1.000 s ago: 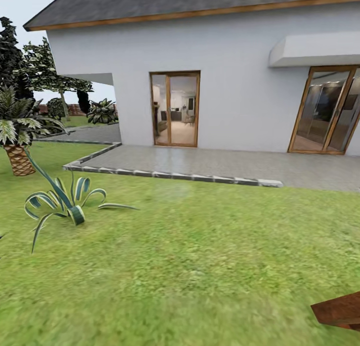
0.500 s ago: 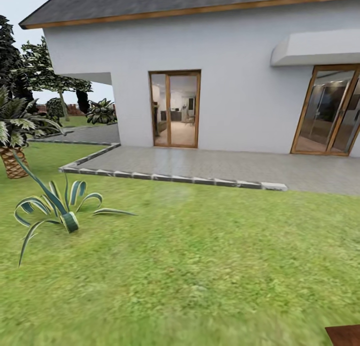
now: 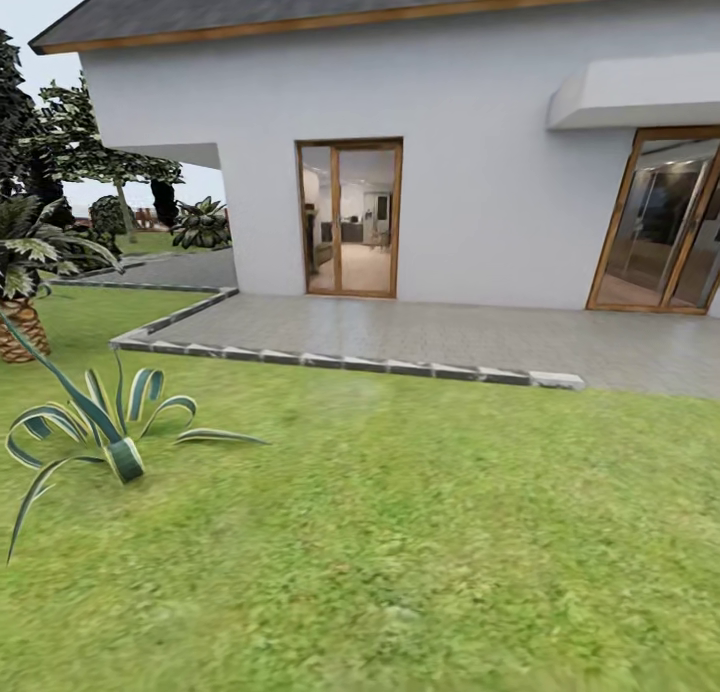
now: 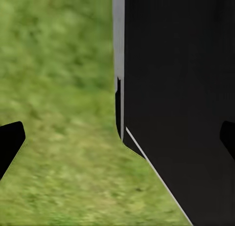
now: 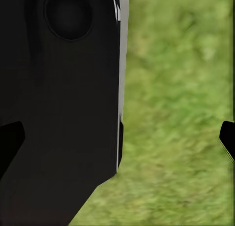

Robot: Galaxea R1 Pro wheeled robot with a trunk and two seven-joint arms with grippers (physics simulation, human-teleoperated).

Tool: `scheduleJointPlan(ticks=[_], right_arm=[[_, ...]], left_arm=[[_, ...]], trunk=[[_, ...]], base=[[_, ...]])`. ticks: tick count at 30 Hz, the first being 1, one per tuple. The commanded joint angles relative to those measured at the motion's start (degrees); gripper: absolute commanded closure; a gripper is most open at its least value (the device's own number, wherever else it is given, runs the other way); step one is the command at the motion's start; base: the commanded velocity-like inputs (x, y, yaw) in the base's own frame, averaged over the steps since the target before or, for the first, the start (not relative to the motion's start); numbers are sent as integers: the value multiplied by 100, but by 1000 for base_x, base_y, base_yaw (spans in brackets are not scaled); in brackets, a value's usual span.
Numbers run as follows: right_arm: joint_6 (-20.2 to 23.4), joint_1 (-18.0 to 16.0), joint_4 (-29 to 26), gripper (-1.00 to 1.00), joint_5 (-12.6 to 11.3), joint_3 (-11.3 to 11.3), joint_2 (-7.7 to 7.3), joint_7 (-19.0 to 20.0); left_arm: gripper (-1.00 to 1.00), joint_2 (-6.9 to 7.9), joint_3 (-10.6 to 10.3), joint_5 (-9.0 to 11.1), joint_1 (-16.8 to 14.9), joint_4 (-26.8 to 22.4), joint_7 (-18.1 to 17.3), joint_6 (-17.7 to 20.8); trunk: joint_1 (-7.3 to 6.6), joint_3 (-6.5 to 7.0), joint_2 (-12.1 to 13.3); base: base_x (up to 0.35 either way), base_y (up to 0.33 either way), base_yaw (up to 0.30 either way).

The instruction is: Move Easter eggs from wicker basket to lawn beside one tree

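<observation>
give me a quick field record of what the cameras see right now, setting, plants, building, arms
setting: lawn in front of a white house, robot in transit
paving: grey patio with stone kerb between house and grass
doors: wood-framed glass door at centre, larger glazed doors at right
plants: striped agave on the grass at left, palm behind it, trees further back
left gripper: fingers apart, over grass beside the dark robot body
right gripper: fingers apart, holding nothing
</observation>
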Motion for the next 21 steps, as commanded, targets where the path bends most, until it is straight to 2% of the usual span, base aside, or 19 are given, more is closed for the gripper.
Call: scheduleJointPlan(ticks=[1, 21], right_arm=[[-2, -1, 1, -100, 21, -3, 0, -2], [-2, -1, 1, -100, 21, -3, 0, 0]], left_arm=[[-100, 0, -1, -3, 4, -11, -5, 0], [-100, -4, 2, 2, 4, -11, 4, -9]], trunk=[[4, -3, -1], [4, -3, -1]], base=[[335, 0, 0], [335, 0, 0]])
